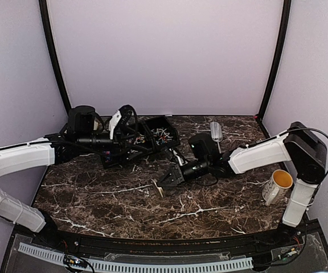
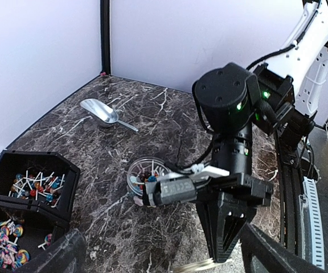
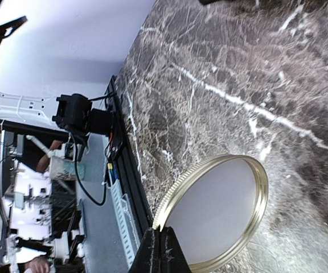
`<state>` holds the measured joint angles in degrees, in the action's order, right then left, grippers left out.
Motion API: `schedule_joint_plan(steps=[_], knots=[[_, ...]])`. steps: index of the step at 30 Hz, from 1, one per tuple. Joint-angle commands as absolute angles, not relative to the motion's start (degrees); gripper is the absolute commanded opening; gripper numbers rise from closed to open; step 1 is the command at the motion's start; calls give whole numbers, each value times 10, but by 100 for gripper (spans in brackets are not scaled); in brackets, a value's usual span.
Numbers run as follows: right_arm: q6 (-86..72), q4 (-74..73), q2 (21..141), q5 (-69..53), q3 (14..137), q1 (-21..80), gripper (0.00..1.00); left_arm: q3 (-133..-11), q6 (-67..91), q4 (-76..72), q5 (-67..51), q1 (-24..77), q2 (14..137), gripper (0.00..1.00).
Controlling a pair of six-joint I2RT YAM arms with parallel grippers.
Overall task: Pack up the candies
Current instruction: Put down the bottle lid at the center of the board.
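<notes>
Right gripper (image 3: 159, 242) clamped the lid (image 3: 215, 210) (left gripper (image 2: 158, 244) gaped, empty); capping the jar (image 2: 134, 170) of candies (image 2: 147, 177) seemingly needed careful centring.

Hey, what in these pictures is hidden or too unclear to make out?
- Clear jar, left wrist view: the right gripper covers its near side, so its fill is unclear.
- Lid, same view: mostly cut off by the bottom edge.
- Candies, top view: too small to tell apart in the black bin.

Jar (image 2: 136, 169) half behind right hand (image 2: 220, 257); lid (image 2: 193, 266) mostly past bottom edge.
</notes>
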<state>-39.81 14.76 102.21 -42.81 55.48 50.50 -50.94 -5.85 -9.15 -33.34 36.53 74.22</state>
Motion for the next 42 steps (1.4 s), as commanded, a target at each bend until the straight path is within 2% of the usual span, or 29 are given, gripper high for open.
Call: schedule_joint_plan(steps=[1, 10, 15, 18, 24, 42], knots=[[-480, 270, 1066, -520, 587, 501, 3, -495, -18, -88, -279, 369, 700, 96], [-682, 515, 1154, -596, 589, 501, 3, -486, -7, -84, -264, 371, 675, 96], [-742, 578, 1199, -605, 599, 501, 3, -490, -6, -81, -263, 372, 680, 96], [-735, 551, 1207, -601, 608, 501, 3, -493, -6, -77, -261, 372, 685, 96], [-630, 383, 1201, -574, 638, 502, 4, -496, -4, -70, -247, 372, 691, 96], [-598, 311, 1219, -555, 644, 499, 7, -496, -3, -63, -238, 374, 693, 96]])
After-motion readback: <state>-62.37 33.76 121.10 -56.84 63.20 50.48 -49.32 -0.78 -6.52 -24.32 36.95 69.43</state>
